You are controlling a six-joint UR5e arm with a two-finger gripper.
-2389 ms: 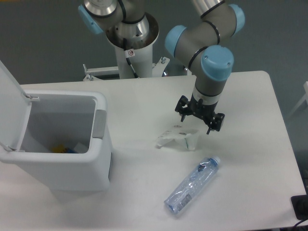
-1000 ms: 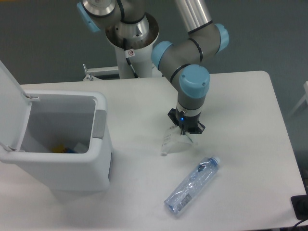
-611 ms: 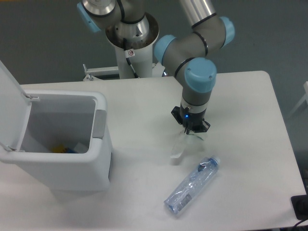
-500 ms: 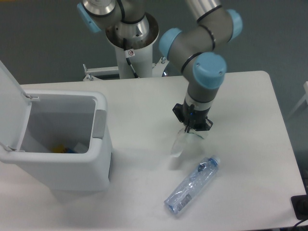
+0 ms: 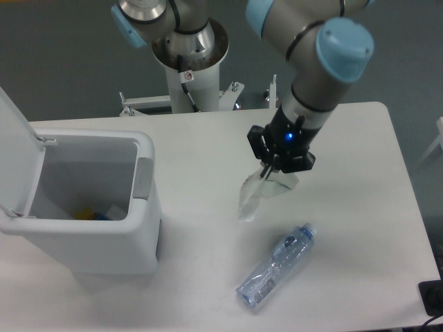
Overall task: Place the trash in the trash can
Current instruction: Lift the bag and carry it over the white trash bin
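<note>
The small crumpled clear-and-white plastic wrapper (image 5: 253,196) hung in the air right of the frame's centre, its upper end pinched in the claw (image 5: 275,169) and its loose lower end trailing down and to the left, clear of the white table (image 5: 360,228). The claw's fingers were closed together on that upper end, so the wrapper's long axis ran obliquely from the claw toward the lower left. The longer crushed clear plastic bottle with its bluish label and cap (image 5: 277,264) lay untouched on the table in the lower middle of the frame, below the hanging wrapper and apart from it, its cap end pointing to the upper right. The large white boxy plastic trash can (image 5: 83,245) stood at the left of the frame, well apart from the claw, its hinged white lid (image 5: 15,152) tipped up and open and its grey rectangular tab (image 5: 142,177) on the rim facing the wrapper. The coming move looked to turn on that gap: the open mouth lay directly leftward of the claw, so the wrapper would need carrying left across the table, high enough for its dangling end to pass over the near rim.
</note>
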